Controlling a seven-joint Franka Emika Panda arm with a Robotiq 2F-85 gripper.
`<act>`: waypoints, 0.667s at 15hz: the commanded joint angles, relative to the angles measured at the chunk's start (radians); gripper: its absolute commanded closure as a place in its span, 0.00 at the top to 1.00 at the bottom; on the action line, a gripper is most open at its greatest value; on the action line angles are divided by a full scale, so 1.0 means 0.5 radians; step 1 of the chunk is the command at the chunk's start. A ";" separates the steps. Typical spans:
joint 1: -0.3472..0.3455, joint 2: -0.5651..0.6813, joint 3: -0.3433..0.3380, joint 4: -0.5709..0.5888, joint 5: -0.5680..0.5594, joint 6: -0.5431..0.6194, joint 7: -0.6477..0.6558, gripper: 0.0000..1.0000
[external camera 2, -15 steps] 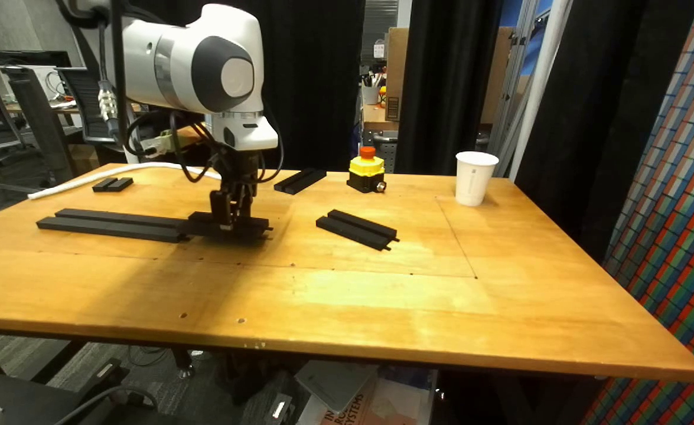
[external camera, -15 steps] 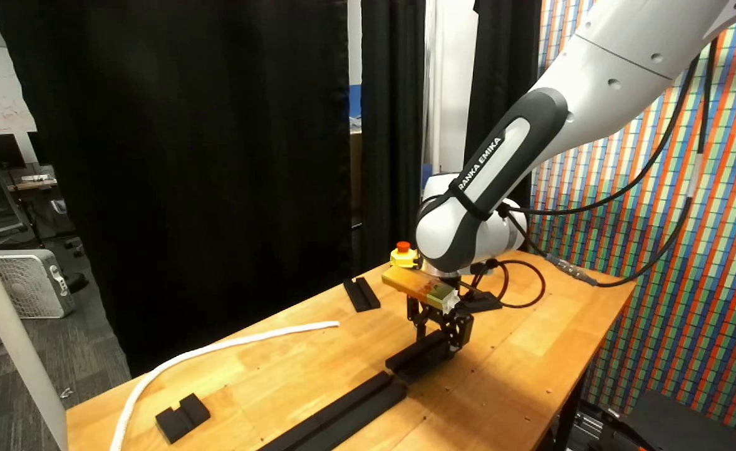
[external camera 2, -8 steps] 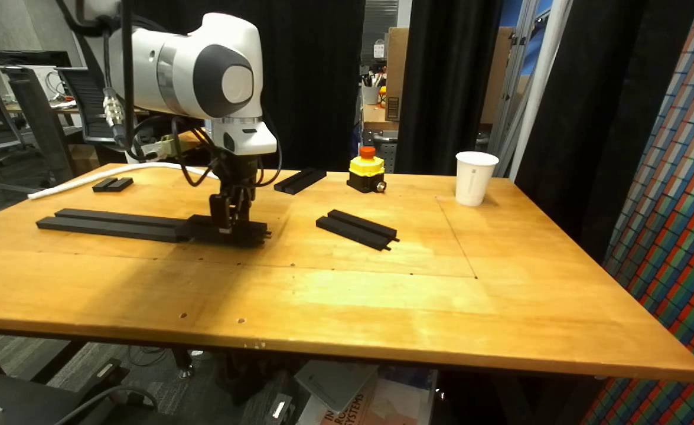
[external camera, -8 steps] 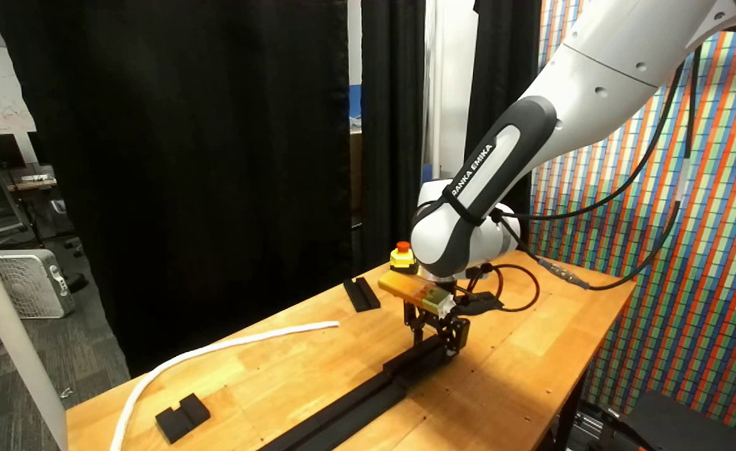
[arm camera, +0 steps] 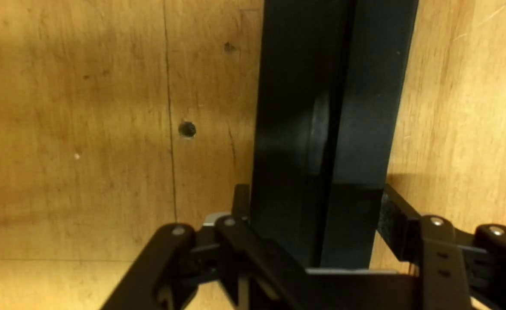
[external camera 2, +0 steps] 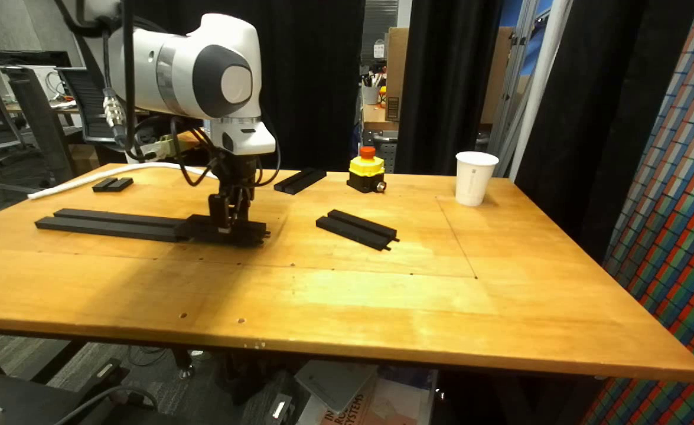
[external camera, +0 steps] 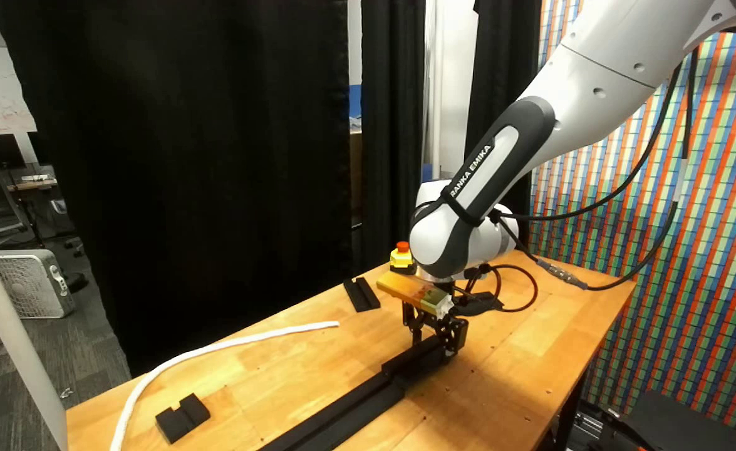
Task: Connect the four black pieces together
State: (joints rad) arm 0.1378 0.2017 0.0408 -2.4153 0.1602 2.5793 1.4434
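Two lengths of the black pieces seem to lie end to end as a long grooved rail [external camera 2: 110,226] on the table; their seam is hard to make out. In line with the rail's end is another black piece [external camera 2: 256,232], with two small prongs at its far end. My gripper [external camera 2: 232,224] is shut across this bar; in the wrist view fingers [arm camera: 394,215] press against its sides. Its near end meets the rail, looking slightly higher; whether they are locked together I cannot tell. A further black piece [external camera 2: 357,229] lies loose and angled, partly covered [external camera: 483,304] in an exterior view.
Two stubby black blocks [external camera: 183,418] [external camera: 362,294] rest toward the curtain side. A white tube [external camera: 217,346] curves along the table [external camera 2: 347,295]. Also standing there are a yellow-and-red emergency stop [external camera 2: 367,169] and a white paper cup [external camera 2: 475,177].
My gripper has come down slightly and slid toward the rail with its bar, closing the gap between the ends. The rail has shifted a touch the same way.
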 commanded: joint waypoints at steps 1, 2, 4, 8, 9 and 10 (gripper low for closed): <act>0.032 -0.035 -0.023 0.012 -0.087 -0.035 0.094 0.46; 0.032 -0.029 -0.022 0.022 -0.092 -0.042 0.095 0.46; 0.033 -0.025 -0.021 0.029 -0.111 -0.045 0.101 0.46; 0.037 -0.039 -0.019 0.015 -0.133 -0.033 0.129 0.46; 0.036 -0.037 -0.018 0.016 -0.133 -0.031 0.126 0.46; 0.037 -0.034 -0.018 0.019 -0.133 -0.034 0.130 0.46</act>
State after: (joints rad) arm 0.1422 0.2001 0.0406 -2.4142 0.1231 2.5793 1.4709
